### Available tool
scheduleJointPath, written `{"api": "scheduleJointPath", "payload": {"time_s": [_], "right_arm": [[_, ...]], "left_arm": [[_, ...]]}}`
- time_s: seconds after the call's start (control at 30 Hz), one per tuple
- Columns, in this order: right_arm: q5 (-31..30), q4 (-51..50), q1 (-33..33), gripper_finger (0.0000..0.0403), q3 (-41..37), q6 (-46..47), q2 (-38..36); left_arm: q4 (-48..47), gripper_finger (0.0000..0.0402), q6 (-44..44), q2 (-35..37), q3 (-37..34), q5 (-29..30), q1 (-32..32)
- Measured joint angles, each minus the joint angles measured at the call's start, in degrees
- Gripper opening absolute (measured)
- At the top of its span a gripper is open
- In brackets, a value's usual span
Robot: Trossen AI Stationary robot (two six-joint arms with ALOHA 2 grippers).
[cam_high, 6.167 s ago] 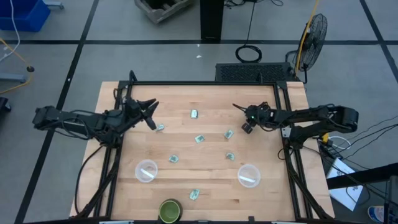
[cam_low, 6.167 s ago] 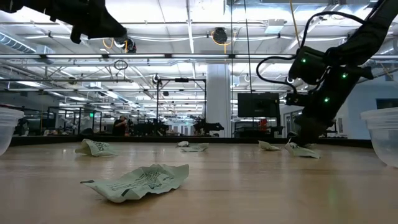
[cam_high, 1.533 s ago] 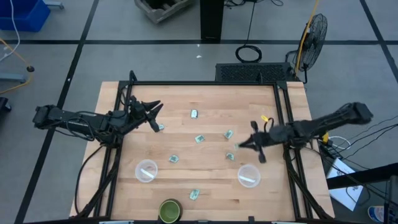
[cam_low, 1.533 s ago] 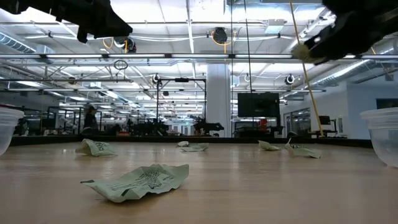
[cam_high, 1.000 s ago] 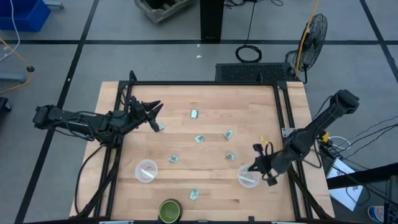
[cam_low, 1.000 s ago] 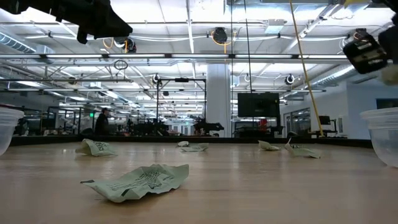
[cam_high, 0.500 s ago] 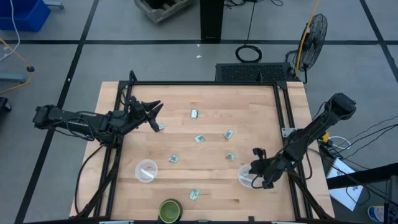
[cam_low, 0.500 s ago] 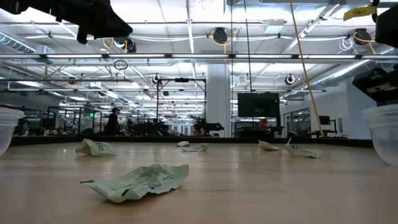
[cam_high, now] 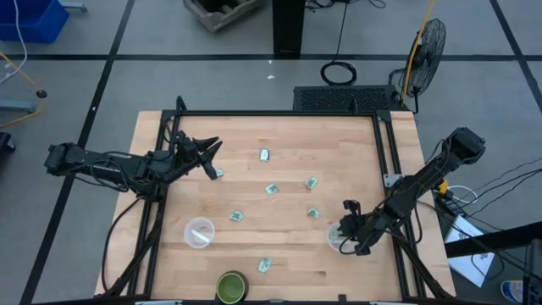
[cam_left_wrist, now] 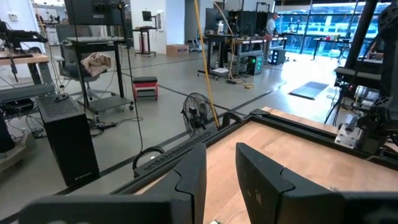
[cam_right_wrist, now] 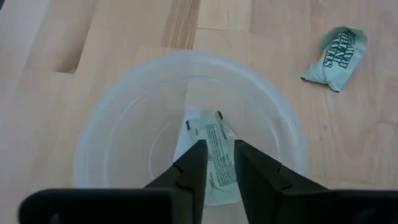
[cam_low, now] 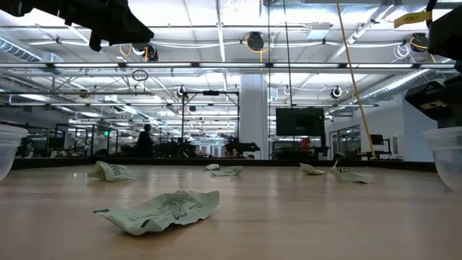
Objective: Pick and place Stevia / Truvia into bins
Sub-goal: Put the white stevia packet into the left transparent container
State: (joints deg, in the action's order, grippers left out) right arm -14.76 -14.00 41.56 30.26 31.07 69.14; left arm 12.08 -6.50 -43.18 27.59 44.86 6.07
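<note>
Counter (cam_high: 279,182): wooden, packets scattered.
Right gripper (cam_right_wrist: 216,163): narrowly parted over right cup (cam_right_wrist: 124,124) (packet (cam_right_wrist: 208,155) lies inside).
Left gripper (cam_high: 206,151): far left, slightly parted, empty.

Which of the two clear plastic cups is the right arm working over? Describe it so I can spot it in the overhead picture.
On the light wooden table, look along the near edge, where two small round clear plastic cups stand either side of a dark green round container. It is the right-hand cup, directly under the right gripper, with a pale green paper packet inside. The other cup has no arm over it.
</note>
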Motion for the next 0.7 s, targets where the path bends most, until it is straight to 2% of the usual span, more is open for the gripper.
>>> {"api": "scheduleJointPath", "payload": {"time_s": [0.2, 0.4, 0.57, 0.63, 0.7], "right_arm": [[0.0, 3.0, 0.0, 0.0106, 0.0, -0.6, -0.3], [0.0, 10.2, 0.0, 0.0107, 0.0, -1.5, -4.4], [-0.7, 12.2, 0.0, 0.0101, 0.0, -13.1, -10.0], [-3.9, 12.6, 0.0, 0.0101, 0.0, -20.0, -12.0], [-9.0, 12.4, 0.0, 0.0102, 0.0, -27.4, -13.6]], "left_arm": [[0.0, 0.0090, 0.0, 0.0, 0.0, 0.0, 0.0], [0.0, 0.0090, 0.0, 0.0, 0.0, 0.0, 0.0], [-0.4, 0.0090, -1.0, 0.0, 0.0, -0.2, 0.0], [-0.4, 0.0090, -3.1, -0.3, 0.0, -3.1, 0.0], [-1.5, 0.0090, -3.8, -0.4, 0.0, -9.6, 0.0]]}}
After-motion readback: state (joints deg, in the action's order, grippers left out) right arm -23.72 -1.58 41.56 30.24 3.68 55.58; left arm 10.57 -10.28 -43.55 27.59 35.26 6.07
